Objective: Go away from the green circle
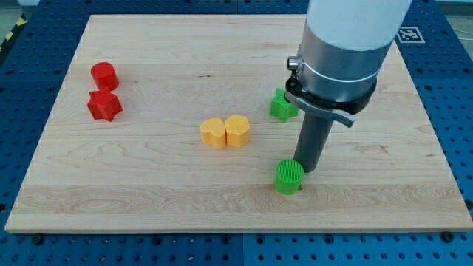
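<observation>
The green circle (pixel 289 176) lies on the wooden board (pixel 148 185) at the view's lower middle-right. My tip (pixel 307 169) is at the end of the dark rod, right beside the green circle on its right, touching or nearly touching it. A green star-like block (pixel 281 106) lies above, partly behind the arm's silver and white body.
Two yellow blocks (pixel 225 131) sit side by side in the middle of the board, left of my tip. A red cylinder (pixel 104 74) and a red star-like block (pixel 104 106) sit at the view's left. A blue perforated table surrounds the board.
</observation>
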Robot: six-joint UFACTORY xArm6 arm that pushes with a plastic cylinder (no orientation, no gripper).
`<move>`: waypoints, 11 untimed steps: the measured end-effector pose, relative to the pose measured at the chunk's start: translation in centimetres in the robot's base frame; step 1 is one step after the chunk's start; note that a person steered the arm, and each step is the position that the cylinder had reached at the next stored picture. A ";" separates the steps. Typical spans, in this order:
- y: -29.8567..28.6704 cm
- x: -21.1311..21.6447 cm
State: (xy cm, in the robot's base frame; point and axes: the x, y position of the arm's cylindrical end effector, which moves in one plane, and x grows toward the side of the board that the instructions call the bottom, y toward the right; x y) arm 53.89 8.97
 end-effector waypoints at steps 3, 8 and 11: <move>1.5 -0.1; 6.9 -0.3; 9.8 0.1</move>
